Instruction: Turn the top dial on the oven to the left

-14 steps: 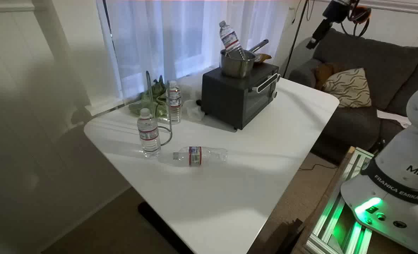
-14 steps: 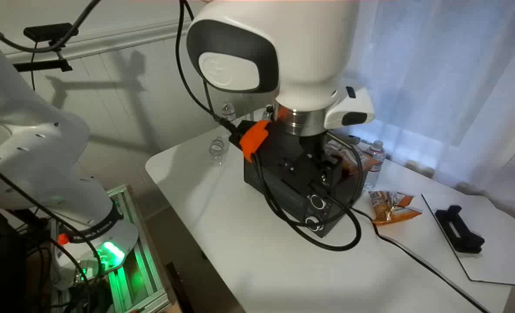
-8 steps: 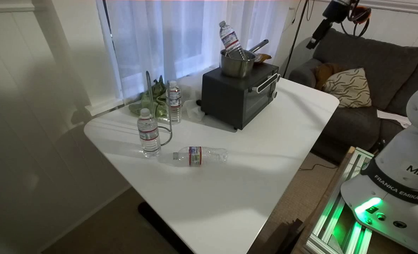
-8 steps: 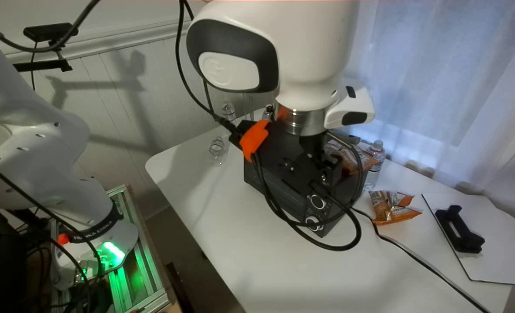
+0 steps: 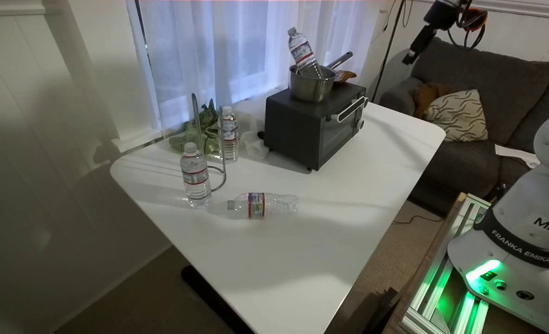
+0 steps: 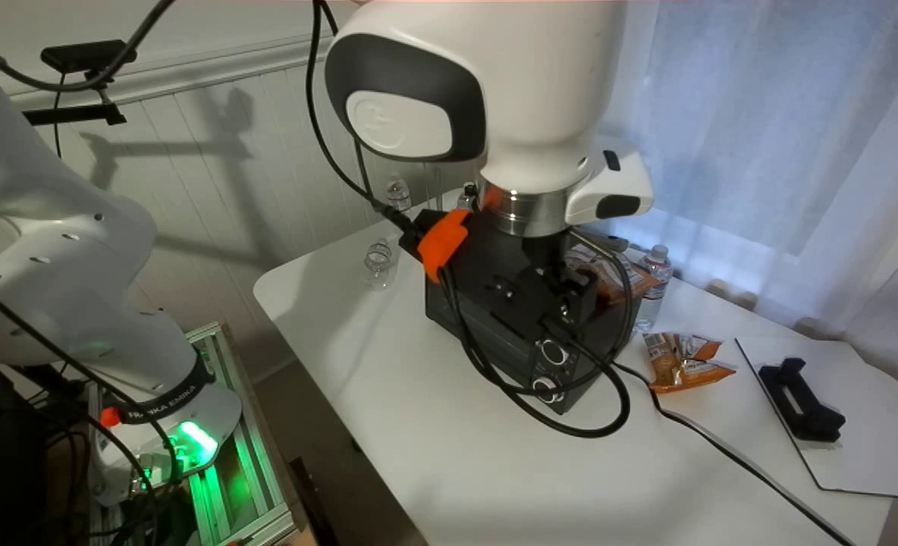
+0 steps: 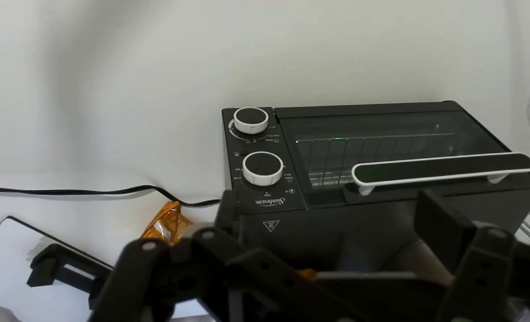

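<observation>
The oven (image 7: 327, 232) is a dark boxy toaster oven, upside down in the wrist view, and also shows in both exterior views (image 5: 293, 127) (image 6: 468, 322). Its top dial (image 7: 262, 168) is round and black with a white rim, nearest the oven's top edge; it shows in an exterior view too (image 6: 554, 352). The lower dial (image 7: 250, 120) sits below it on the panel. My gripper (image 7: 332, 212) is open with nothing between its fingers, above the oven and apart from the dials. It also shows in an exterior view (image 5: 410, 58), high up. Elsewhere the arm and cables partly hide it.
A metal pot (image 5: 312, 87) holding a bottle (image 5: 302, 50) stands on the oven. The oven handle (image 7: 444, 170) sticks out beside the dials. Bottles (image 5: 195, 176) (image 5: 256, 205), an orange snack bag (image 6: 684, 364) and a board with a black handle (image 6: 802, 402) lie around on the table (image 5: 302, 260).
</observation>
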`<move>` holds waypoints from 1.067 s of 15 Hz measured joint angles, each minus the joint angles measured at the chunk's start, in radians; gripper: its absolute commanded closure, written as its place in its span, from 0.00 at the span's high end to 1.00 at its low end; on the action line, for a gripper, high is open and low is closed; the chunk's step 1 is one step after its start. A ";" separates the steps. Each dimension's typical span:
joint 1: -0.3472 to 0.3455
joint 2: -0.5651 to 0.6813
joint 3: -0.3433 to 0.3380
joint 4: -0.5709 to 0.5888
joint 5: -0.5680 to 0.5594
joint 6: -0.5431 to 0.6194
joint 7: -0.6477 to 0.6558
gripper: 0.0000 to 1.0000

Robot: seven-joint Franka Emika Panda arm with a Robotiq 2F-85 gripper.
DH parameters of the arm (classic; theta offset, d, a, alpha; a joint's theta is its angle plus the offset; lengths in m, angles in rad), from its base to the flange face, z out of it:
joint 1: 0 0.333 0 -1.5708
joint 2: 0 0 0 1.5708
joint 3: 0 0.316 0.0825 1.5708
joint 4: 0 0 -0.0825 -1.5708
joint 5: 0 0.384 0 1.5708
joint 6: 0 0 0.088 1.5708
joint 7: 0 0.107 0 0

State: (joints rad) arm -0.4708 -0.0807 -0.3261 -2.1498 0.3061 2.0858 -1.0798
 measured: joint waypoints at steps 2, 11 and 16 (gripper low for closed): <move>0.000 0.000 0.000 0.000 0.000 0.000 0.000 1.00; 0.035 0.057 -0.017 0.030 -0.004 -0.037 0.046 1.00; 0.045 0.183 -0.017 0.116 0.012 -0.062 0.108 1.00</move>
State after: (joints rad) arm -0.4258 0.1022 -0.3430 -2.0339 0.3184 2.0243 -0.9718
